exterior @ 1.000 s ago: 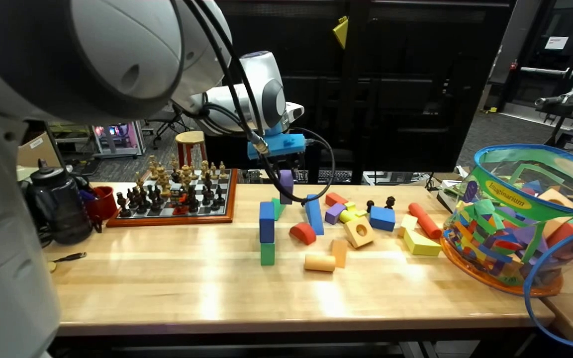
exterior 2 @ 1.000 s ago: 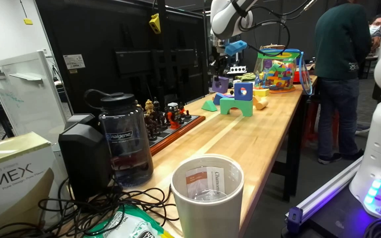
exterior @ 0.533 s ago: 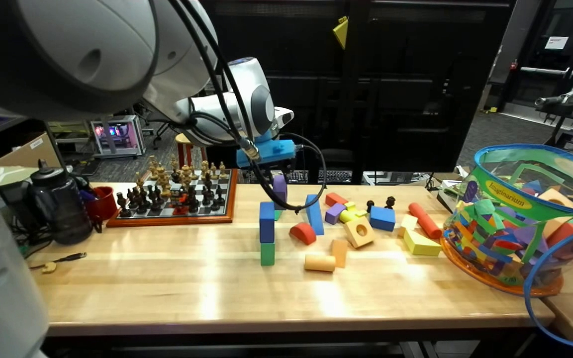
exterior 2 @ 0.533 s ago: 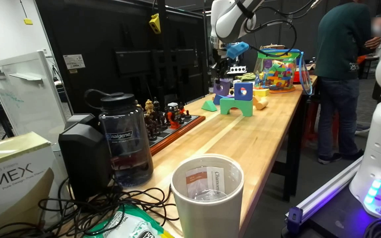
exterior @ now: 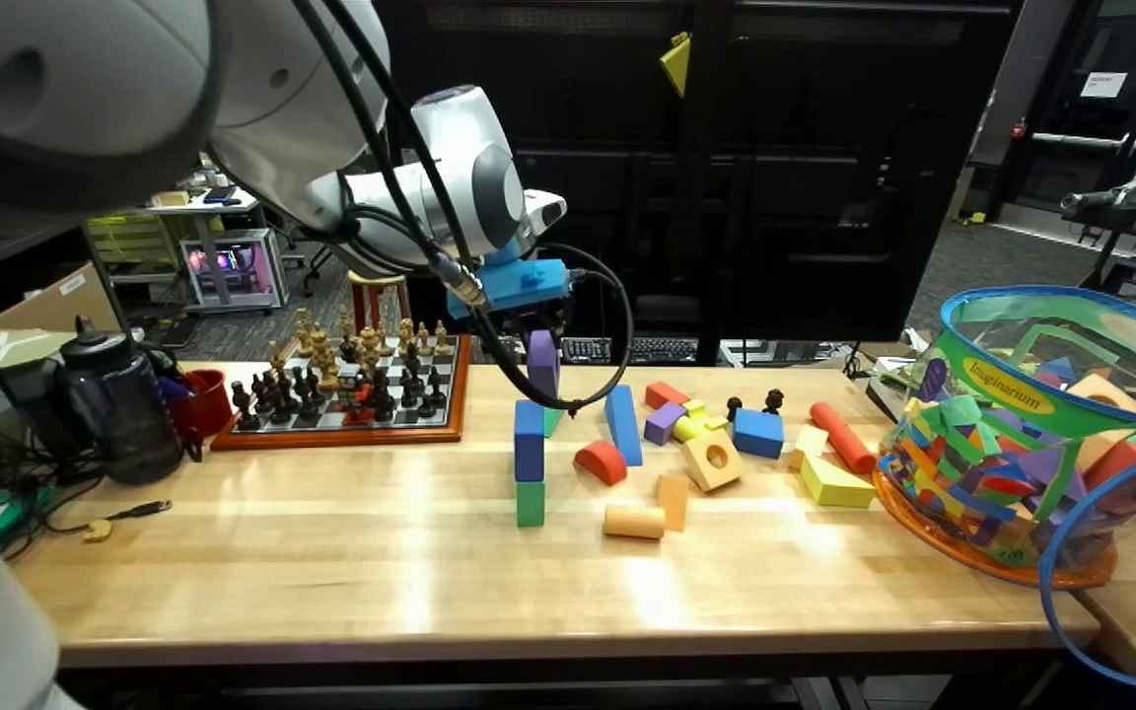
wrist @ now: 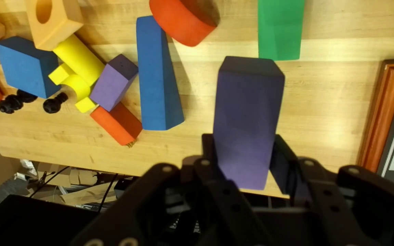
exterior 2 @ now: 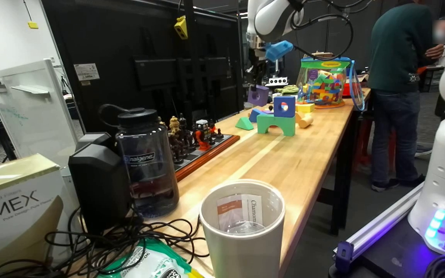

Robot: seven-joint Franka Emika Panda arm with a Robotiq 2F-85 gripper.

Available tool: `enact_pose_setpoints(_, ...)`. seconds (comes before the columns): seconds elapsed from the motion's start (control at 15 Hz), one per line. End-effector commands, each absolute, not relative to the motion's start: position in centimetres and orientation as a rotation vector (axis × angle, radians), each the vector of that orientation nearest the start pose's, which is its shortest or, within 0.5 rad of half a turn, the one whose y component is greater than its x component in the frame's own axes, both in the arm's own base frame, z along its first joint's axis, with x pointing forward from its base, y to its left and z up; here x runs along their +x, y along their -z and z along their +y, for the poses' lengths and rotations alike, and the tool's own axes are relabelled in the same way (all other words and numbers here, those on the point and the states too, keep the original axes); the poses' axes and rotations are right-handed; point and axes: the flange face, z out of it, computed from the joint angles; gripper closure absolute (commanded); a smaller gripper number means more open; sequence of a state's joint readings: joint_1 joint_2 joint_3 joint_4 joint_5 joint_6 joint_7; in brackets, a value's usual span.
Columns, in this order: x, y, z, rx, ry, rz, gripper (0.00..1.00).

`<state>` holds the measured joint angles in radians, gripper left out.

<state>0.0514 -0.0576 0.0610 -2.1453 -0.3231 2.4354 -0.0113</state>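
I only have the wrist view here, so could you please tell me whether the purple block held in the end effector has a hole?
Observer: Yes, in an exterior view the held purple block shows a round hole.
Operator: Thank you; would you say whether anything nearby is stacked?
Observer: Yes, in both exterior views a blue block stands on the green arch.
Operator: That helps; may I ask what else my view leaves out?
Observer: A clear tub stands at one end of the table.
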Motion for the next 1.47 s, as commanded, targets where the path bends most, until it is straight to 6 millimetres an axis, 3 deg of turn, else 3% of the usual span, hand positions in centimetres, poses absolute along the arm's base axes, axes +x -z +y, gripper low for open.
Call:
enact_pose_setpoints(0.0,53.6,-47.5,6.8,-3.281,0.653,-0.565,0.84)
enact_pose_setpoints(0.4,53.1,-46.4,8.4,-3.309,0.614,-0.641,0.84)
enact_pose_setpoints(0.53,52.9,-46.1,8.6,-3.311,0.528,-0.659,0.84)
enact_pose_setpoints(0.87,52.3,-45.2,8.4,-3.337,0.290,-0.614,0.84)
enact_pose_setpoints(1.4,52.4,-45.0,8.3,-3.343,0.241,-0.619,0.84)
